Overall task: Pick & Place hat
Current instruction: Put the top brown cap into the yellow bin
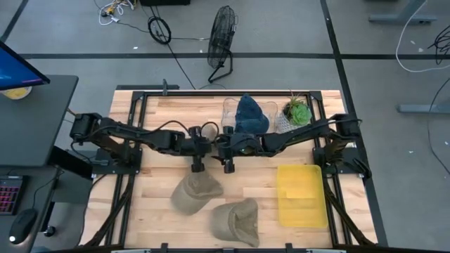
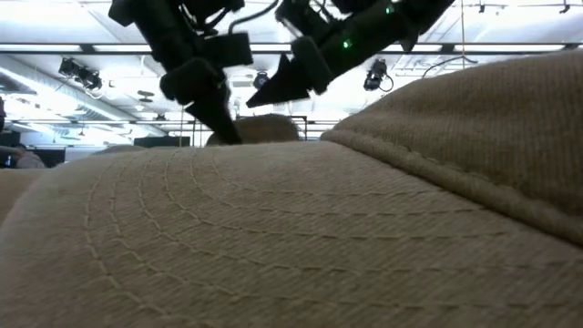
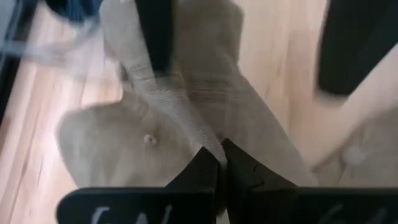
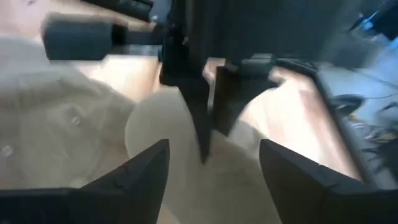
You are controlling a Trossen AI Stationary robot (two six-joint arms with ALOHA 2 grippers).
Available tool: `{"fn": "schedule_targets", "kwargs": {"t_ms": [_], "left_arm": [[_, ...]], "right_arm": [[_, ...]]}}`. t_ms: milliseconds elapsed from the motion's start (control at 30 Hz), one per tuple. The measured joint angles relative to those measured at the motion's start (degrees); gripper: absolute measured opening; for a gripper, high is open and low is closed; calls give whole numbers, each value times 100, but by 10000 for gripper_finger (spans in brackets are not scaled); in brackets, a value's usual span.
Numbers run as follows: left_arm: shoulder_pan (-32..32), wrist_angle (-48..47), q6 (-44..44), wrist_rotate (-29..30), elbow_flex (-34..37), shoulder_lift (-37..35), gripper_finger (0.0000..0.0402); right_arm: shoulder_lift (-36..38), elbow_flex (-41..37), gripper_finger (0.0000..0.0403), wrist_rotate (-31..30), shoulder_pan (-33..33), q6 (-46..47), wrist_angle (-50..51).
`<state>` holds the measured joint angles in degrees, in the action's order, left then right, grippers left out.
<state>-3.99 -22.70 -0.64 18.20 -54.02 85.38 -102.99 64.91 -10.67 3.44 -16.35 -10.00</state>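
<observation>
Two tan hats lie on the wooden table: one point(image 1: 195, 193) near the middle, another point(image 1: 237, 219) closer to the near edge, which fills the low view point(image 2: 273, 237). A blue hat point(image 1: 251, 116) sits at the far side. My left gripper point(image 1: 197, 166) is shut on a third tan hat, beyond the middle one. My right gripper point(image 1: 228, 166) hangs open just to its right, its fingers standing on either side of the left gripper's fingers point(image 4: 202, 124) without touching the hat. My left gripper pinches the third tan hat between its two fingers at a seam of the crown point(image 3: 208, 140), coming from above and pointing down. The hat's crown point(image 3: 149, 139) still rests on the table.
A yellow tray point(image 1: 301, 195) lies on the right of the table. A green plant point(image 1: 299, 111) and a clear container point(image 1: 232, 112) stand at the far edge beside the blue hat. The black table frame point(image 1: 140, 105) runs around the board.
</observation>
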Motion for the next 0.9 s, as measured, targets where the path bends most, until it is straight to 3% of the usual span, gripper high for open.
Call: {"fn": "schedule_targets", "kwargs": {"t_ms": [200,400,567,800,900], "left_arm": [[-245,540,569,76,2,1,8],[-579,492,756,87,2,7,7],[-702,505,640,101,2,7,13],[-702,368,244,378,-7,-2,37],[-686,353,132,459,-7,-2,59]], "right_arm": [[-345,8,260,41,-85,224,69],[-333,16,232,27,-78,247,506],[-329,14,168,78,-80,661,605],[-344,-5,28,308,5,876,736],[-344,-5,18,290,56,975,752]]}}
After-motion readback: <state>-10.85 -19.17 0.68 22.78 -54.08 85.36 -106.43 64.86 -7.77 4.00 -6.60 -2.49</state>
